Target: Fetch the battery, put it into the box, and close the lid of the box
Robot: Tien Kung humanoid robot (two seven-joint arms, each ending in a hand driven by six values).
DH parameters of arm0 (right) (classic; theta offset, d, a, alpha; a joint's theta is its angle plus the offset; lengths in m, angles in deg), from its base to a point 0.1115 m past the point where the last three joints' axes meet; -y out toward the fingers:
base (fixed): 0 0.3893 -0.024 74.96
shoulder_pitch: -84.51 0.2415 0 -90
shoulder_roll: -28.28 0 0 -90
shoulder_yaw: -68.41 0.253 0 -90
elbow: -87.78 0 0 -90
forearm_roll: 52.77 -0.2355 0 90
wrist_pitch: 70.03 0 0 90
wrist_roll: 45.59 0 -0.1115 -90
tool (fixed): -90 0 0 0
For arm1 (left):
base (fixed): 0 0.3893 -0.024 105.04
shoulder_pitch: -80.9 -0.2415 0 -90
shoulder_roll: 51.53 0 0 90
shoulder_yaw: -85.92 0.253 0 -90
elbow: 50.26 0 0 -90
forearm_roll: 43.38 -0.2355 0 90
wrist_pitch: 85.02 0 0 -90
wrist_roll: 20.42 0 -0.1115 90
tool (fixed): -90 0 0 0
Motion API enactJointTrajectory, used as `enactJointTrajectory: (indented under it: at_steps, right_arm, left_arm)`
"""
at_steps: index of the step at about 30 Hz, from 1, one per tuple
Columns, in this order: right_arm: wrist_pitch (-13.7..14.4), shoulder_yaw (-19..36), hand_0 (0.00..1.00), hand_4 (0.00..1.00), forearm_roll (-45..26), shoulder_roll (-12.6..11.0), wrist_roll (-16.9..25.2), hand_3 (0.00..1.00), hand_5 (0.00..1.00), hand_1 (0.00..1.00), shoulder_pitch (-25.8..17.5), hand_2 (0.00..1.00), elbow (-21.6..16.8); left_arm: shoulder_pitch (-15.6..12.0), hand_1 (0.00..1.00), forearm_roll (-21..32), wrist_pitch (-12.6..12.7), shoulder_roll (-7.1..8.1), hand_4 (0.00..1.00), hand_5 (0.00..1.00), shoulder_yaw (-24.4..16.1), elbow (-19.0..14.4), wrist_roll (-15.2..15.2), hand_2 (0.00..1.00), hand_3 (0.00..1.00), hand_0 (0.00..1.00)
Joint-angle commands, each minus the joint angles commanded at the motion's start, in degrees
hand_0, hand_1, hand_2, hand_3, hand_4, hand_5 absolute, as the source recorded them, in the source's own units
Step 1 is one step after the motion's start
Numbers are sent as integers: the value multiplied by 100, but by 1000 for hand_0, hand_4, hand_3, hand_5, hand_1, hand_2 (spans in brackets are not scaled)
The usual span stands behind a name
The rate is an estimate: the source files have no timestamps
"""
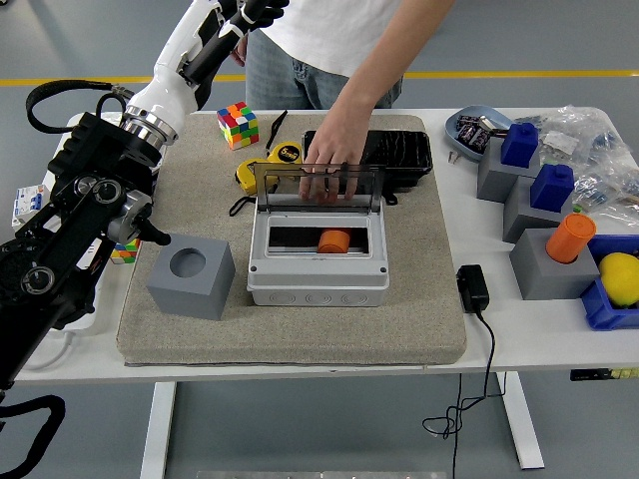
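An orange battery (pixel 333 240) lies inside the grey box (pixel 318 281) in the middle of the beige mat. The box's clear lid (pixel 318 186) stands upright at its back edge. A person's hand (pixel 331 160) rests on the lid's top edge from behind. My left hand (pixel 245 15) is raised high at the picture's top, far above and to the left of the box. It is open and holds nothing, and the frame edge cuts off part of it. My right arm is out of view.
A grey block with a round hole (pixel 192 279) sits left of the box. Behind it lie a black tray (pixel 399 150), a yellow tape measure (pixel 268 163) and a colour cube (pixel 238 124). A black adapter (pixel 471 287) and grey blocks with coloured parts (pixel 551 249) stand at the right.
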Motion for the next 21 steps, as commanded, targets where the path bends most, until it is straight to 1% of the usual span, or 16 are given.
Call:
enactJointTrajectory:
  at_steps: [1, 2, 4, 6, 7, 8, 11, 12, 13, 14, 15, 16, 18, 19, 20, 21]
  right_arm:
    - [1, 0, 871, 998, 1, -1, -2, 828, 998, 855, 0, 808, 0]
    - [1, 4, 871, 998, 6, -2, -3, 829, 998, 855, 0, 808, 1]
    - [2, 24, 871, 998, 18, -3, -3, 829, 998, 855, -1, 808, 4]
    - [1, 25, 871, 998, 18, -2, -4, 829, 998, 855, -3, 808, 3]
    - [1, 27, 871, 998, 17, 2, -3, 829, 998, 855, -4, 808, 2]
    - [2, 29, 871, 998, 17, 5, -3, 829, 998, 855, -4, 808, 2]
    - [5, 17, 871, 998, 5, 10, -2, 829, 998, 855, 2, 808, -3]
    - [5, 17, 871, 998, 4, 10, -1, 829, 998, 855, 4, 808, -4]
    - [8, 8, 871, 998, -9, 12, 0, 829, 998, 855, 8, 808, -8]
    - [9, 8, 871, 998, -9, 11, -1, 829, 998, 856, 10, 808, -9]
    - [8, 18, 871, 998, 5, 10, -2, 829, 998, 856, 12, 808, -5]
    - [8, 30, 871, 998, 12, 11, -3, 829, 998, 856, 11, 808, -3]
    - [9, 42, 871, 998, 18, 13, -5, 829, 998, 856, 6, 808, -3]
    - [10, 49, 871, 998, 23, 13, -6, 829, 998, 856, 4, 808, -2]
    - [10, 62, 871, 998, 33, 14, -7, 830, 998, 855, 3, 808, 0]
    - [9, 64, 871, 998, 32, 15, -7, 830, 998, 855, 3, 808, -1]
  left_arm:
    - [-12, 828, -261, -100, 24, 998, 875, 30, 17, -119, 774, 716, 933]
    - [-22, 928, -521, -201, 45, 998, 998, 62, 32, -223, 838, 798, 998]
    - [-45, 928, -968, -391, 90, 998, 998, 138, 88, -435, 838, 798, 998]
    - [-54, 928, -1431, -450, 105, 998, 998, 174, 136, -513, 838, 798, 998]
    - [-62, 928, -1692, -483, 113, 998, 998, 208, 214, -569, 838, 798, 998]
    - [-68, 998, -1915, -504, 113, 998, 998, 226, 301, -616, 930, 839, 998]
    - [-78, 998, -2660, -638, 106, 998, 998, 225, 507, -768, 930, 839, 998]
    - [-81, 998, -2883, -660, 107, 998, 998, 223, 526, -787, 930, 839, 998]
    - [-101, 998, -3144, -752, 123, 998, 998, 244, 548, -872, 930, 839, 998]
    - [-111, 998, -3367, -801, 133, 998, 998, 260, 553, -918, 998, 834, 998]
    - [-125, 998, -3628, -888, 151, 998, 998, 298, 552, -998, 998, 834, 998]
    - [-139, 998, -3836, -924, 164, 998, 998, 332, 551, -1036, 998, 834, 998]
    - [-175, 998, -4029, -975, 179, 998, 998, 386, 539, -1091, 998, 834, 998]
    - [-190, 998, -4044, -990, 180, 998, 998, 397, 529, -1106, 998, 834, 998]
    - [-201, 998, -4040, -1002, 179, 998, 998, 402, 519, -1115, 998, 723, 998]
    - [-219, 998, -4023, -1015, 178, 998, 998, 409, 501, -1124, 998, 723, 998]
